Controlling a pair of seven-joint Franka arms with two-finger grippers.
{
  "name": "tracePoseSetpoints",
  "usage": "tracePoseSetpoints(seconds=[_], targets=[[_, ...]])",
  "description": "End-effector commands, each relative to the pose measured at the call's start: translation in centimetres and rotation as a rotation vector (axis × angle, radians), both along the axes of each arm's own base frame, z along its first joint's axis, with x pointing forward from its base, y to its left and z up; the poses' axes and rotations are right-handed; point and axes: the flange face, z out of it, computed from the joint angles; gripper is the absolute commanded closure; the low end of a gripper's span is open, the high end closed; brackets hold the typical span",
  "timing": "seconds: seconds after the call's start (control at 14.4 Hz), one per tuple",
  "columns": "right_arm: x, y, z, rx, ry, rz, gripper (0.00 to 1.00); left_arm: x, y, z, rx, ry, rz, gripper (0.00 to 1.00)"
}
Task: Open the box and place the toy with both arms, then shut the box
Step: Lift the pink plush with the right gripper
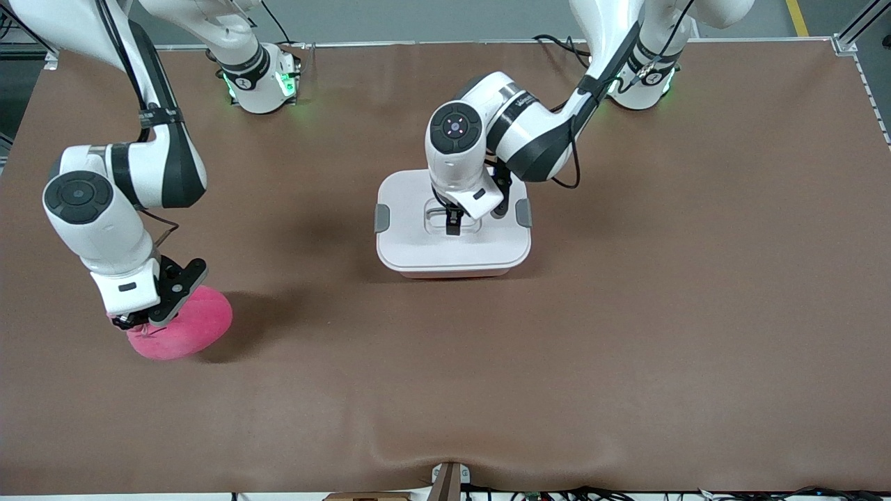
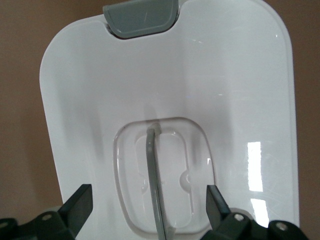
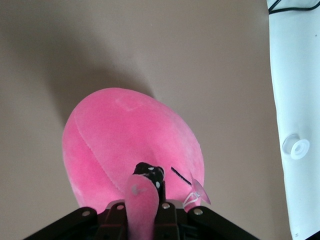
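The box (image 1: 454, 229), a pink tub under a white lid (image 2: 165, 95) with grey side clips (image 2: 141, 19), stands closed near the middle of the brown table (image 1: 626, 313). The left gripper (image 1: 454, 224) hangs directly over the lid's recessed centre, its two black fingers (image 2: 77, 205) spread wide on either side of the grey handle (image 2: 155, 185) that stands up in the recess; the fingers grip nothing.

The toy (image 1: 182, 325), a hot-pink egg-shaped plush, is held up above the table well apart from the box, toward the right arm's end and nearer to the front camera than the box. The right gripper (image 1: 139, 321) is on the toy's end that points away from the box, with its fingers closed tight on a small pink flap (image 3: 140, 205) of the plush beside a dark eye (image 3: 150, 173). The toy's body is lifted clear of the table.
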Motion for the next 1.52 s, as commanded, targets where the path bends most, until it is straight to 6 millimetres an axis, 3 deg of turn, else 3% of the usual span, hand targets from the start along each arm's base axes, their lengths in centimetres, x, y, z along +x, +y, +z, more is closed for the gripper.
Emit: tracePoseSetpoints(seconds=[0.0,0.21,0.28,0.49,0.55,0.62,0.69,0.76,0.9,1.11,1.32,1.46], targets=[[0.4,-0.3,1.1,-0.017,-0.004,0.062,1.0,-0.5,0.0,-0.8,0.024,-0.024,-0.007,0.15],[0.1,0.7,2.7,0.005,0.009,0.158,1.0,-0.4,-0.3,-0.4,0.005,-0.042,-0.008,0.52],[-0.1,1.0,3.0,0.032,0.015,0.173,1.0,-0.4,-0.4,-0.2,-0.001,-0.048,-0.005,0.58],[-1.0,1.4,4.8,0.103,0.054,0.237,1.0,-0.3,-0.6,-0.4,-0.009,-0.056,-0.007,0.61],[-1.5,1.6,5.7,0.135,0.07,0.257,1.0,-0.3,-0.6,-0.4,-0.009,-0.056,-0.007,0.71],[-2.2,2.2,7.9,0.142,0.096,0.305,1.0,-0.3,-0.6,-0.4,-0.009,-0.056,-0.007,0.78],[-2.8,2.5,8.6,0.14,0.144,0.347,1.0,-0.3,-0.6,-0.4,-0.009,-0.056,-0.006,0.94],[-3.3,3.3,9.0,0.138,0.17,0.388,1.0,-0.3,-0.5,-0.2,-0.011,-0.058,-0.004,1.0],[-4.3,5.8,10.5,0.116,0.164,0.483,1.0,-0.2,-0.4,0.0,-0.01,-0.061,0.02,1.0],[-4.3,5.6,10.1,0.105,0.179,0.537,1.0,-0.1,-0.3,0.7,-0.016,-0.067,0.025,1.0],[-5.9,8.7,10.5,0.092,0.199,0.604,1.0,-0.2,-0.3,1.9,-0.025,-0.076,0.025,1.0],[-7.2,9.3,10.9,0.046,0.205,0.636,1.0,-0.2,-0.2,2.6,-0.03,-0.081,0.025,1.0]])
